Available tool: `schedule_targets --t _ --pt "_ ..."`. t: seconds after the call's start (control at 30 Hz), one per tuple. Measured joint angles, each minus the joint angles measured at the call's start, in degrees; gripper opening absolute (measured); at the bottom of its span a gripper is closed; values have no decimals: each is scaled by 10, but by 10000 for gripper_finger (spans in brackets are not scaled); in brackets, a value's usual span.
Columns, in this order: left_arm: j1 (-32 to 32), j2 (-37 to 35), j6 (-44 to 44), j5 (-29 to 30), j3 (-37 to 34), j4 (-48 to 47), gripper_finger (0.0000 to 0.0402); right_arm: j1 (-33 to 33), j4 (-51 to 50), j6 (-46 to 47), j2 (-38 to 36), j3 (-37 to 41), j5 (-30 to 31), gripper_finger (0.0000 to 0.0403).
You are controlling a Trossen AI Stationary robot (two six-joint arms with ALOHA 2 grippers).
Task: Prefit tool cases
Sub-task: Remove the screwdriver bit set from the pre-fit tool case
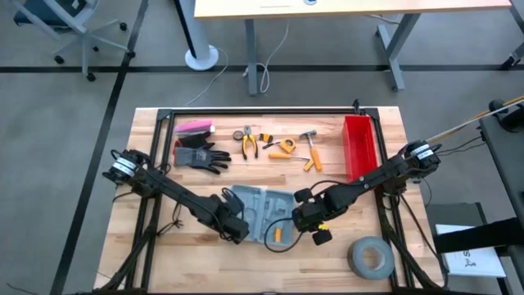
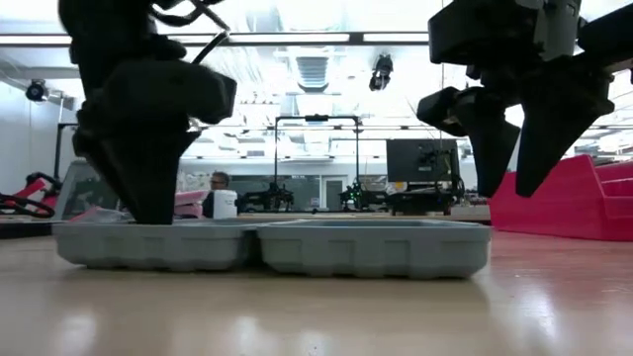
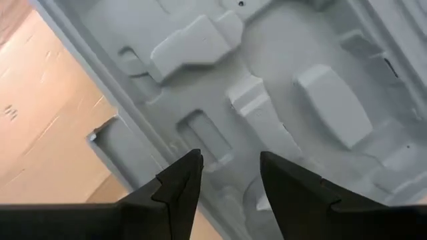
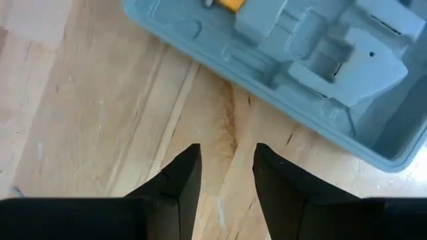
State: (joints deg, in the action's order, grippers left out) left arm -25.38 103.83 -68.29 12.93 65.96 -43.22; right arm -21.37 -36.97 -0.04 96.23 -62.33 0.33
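A: High view first, reading from the left of the frame. The left gripper [image 1: 235, 227] sits at the lower-left corner of the tool case [image 1: 260, 207], which lies open and flat on the table [image 1: 155, 246] at centre, a little below the row of loose tools [image 1: 278, 146]. Its fingers [image 3: 179, 187] stand apart over the moulded slots, clamped on nothing.

B: And the right side?

A: The right gripper [image 1: 312, 225] hovers just off the case's right edge, fingers [image 4: 181, 175] apart above bare wood, empty. One orange piece [image 1: 277, 236] already rests in the case's lower half.

B: So which step?

A: Filling the slots, I'd judge, early on: most tools are still laid out at the upper centre. Next would call for an arm to reach up to that row, pick a tool and match it to its recess.

B: Orientation?

A: Both halves face up, long axis roughly left to right, tilted slightly; in the low view they lie side by side.
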Motion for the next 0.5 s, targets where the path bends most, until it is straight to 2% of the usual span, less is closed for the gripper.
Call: schedule_targets --t 0.3,0.5 --pt "0 -2 17 0 45 22 165 0 43 -27 0 0 16 132" --pt "-3 -1 12 0 33 20 165 -4 80 -56 3 -1 16 129"
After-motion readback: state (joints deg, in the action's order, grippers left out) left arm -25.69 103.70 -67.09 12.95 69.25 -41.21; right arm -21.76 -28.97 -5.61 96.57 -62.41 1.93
